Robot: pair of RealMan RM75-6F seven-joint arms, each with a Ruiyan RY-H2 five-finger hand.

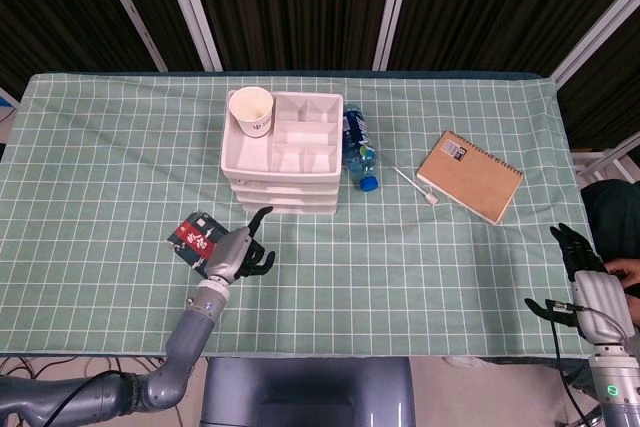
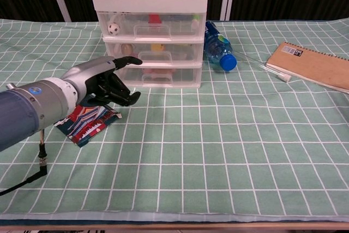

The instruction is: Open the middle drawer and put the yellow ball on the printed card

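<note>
Both hands hold nothing: left hand [image 2: 106, 80], fingers spread, hovers over the printed card [image 2: 87, 123] near the drawer unit [image 2: 152, 36]. Right hand [image 1: 590, 282] rests open, far right. Yellow ball [image 2: 158, 47] sits inside the closed middle drawer [image 2: 155, 55].

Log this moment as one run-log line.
phase: reach | left hand: open, over printed card, nearing middle drawer | drawer: closed | right hand: open, idle

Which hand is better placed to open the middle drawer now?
Probably the left hand: it is empty, fingers apart, just in front of the drawer unit near the middle drawer. The right hand rests far away at the table's edge.
</note>
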